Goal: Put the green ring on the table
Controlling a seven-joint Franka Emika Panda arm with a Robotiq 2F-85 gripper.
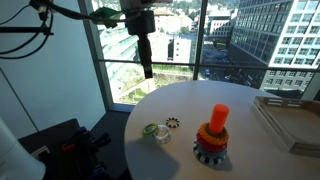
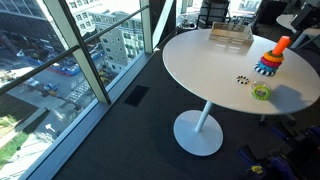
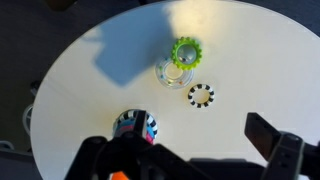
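The green ring point(image 3: 185, 52), toothed like a gear, lies on the round white table point(image 3: 250, 60), touching or overlapping a clear ring point(image 3: 170, 72). It shows in both exterior views point(image 1: 151, 130) point(image 2: 261, 93). My gripper point(image 3: 192, 122) is open and empty. In an exterior view it hangs high above the table's far edge point(image 1: 146, 62), well clear of the ring. The table also shows in both exterior views point(image 1: 250, 160) point(image 2: 200, 60).
A black-and-white ring point(image 3: 201, 95) point(image 1: 172, 124) point(image 2: 242, 80) lies near the green one. A stacking toy with an orange peg point(image 1: 213, 135) point(image 2: 272, 62) point(image 3: 135, 127) stands beside them. A light brown wooden tray point(image 1: 290, 120) point(image 2: 230, 37) lies near the table's edge. Floor-to-ceiling windows are close by.
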